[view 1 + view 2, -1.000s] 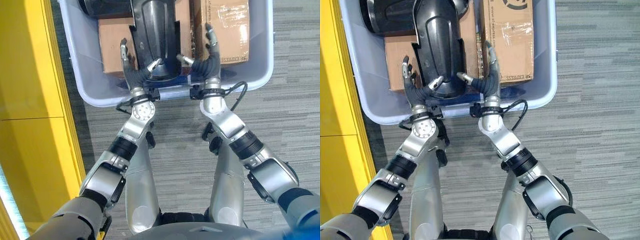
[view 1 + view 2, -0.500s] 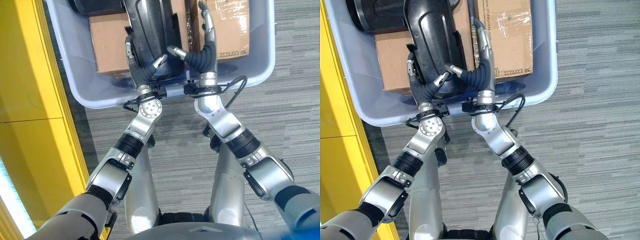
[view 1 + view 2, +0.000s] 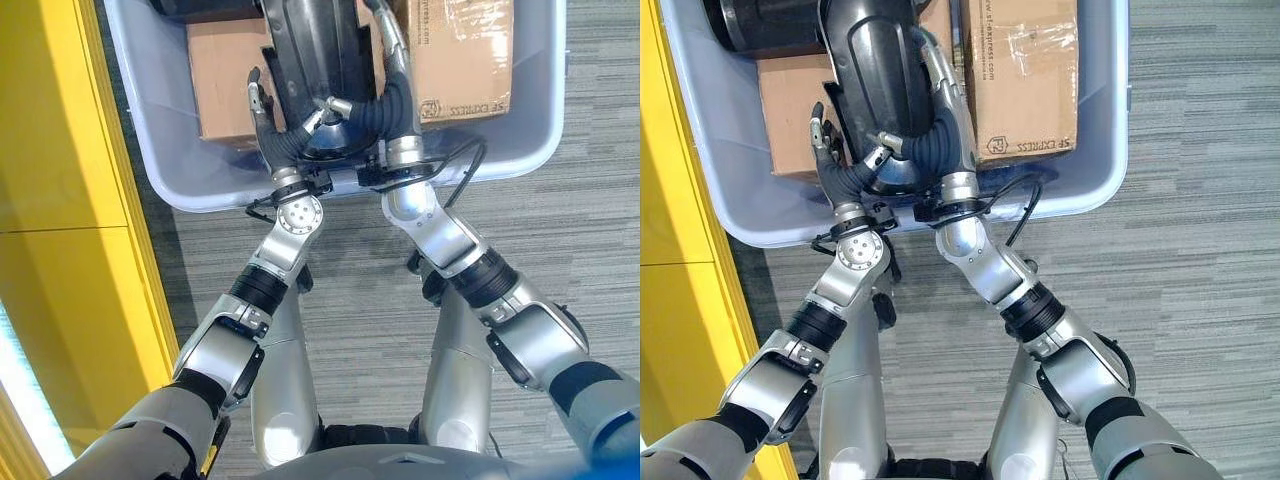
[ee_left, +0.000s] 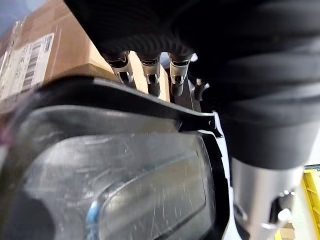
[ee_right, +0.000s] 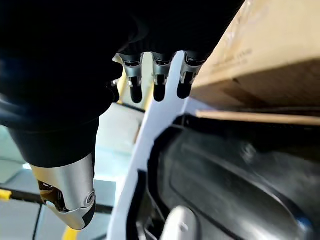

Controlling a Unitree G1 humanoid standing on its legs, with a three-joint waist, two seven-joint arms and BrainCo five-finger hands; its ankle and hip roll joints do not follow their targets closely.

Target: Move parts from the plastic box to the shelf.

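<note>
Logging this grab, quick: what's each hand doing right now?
Left hand: open, fingers straight along the black part.
Right hand: open, fingers straight along its other side.

Evenly and brightly lit from overhead, soft shadows only. Pale sheen along the rim of the plastic box (image 3: 180, 195) and on the glossy black part (image 3: 872, 70). Strong white glare at the lower left edge beside the yellow shelf (image 3: 60, 200). Grey carpet (image 3: 1180, 250) crisp, slight stretching toward the corners. Wrist views dim and blurred at close range: dark ribbed covers nearly black, cardboard box (image 4: 55, 60) soft, scratches on the part catching highlights.
</note>
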